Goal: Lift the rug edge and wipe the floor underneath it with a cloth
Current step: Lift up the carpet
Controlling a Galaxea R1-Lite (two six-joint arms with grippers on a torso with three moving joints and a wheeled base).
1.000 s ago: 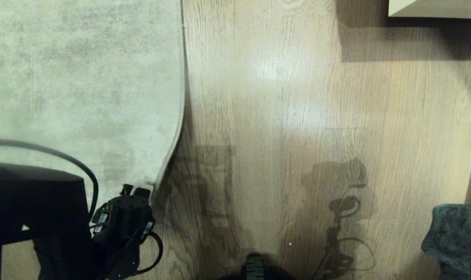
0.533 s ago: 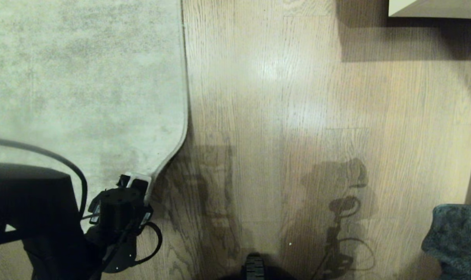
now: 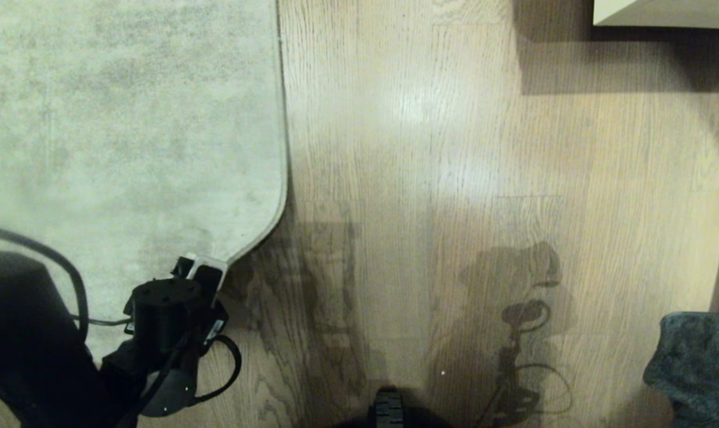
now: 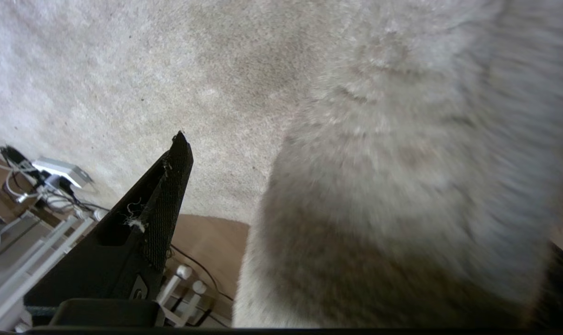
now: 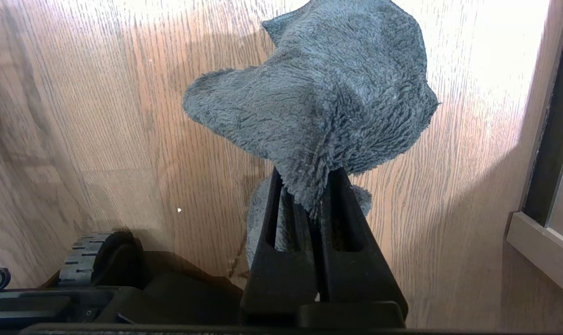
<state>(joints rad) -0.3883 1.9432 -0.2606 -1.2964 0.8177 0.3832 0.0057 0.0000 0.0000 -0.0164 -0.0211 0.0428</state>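
My left claw (image 3: 202, 270) at the rug (image 3: 128, 119) corner
It's spread wide; my right claw (image 5: 309, 197) pinches the cloth (image 5: 318, 97) (above the floor (image 3: 454, 178)).

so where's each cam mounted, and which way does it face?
Head: on the head, looking down at the pale mottled beige-grey rug and wood-plank floor; left pincer at the rug's corner.
Left wrist: behind the open left pincer, facing rug pile; one black finger shows.
Right wrist: behind the right pincer, shut on the grey-teal fuzzy cloth.
Shared: head and left wrist see the rug.
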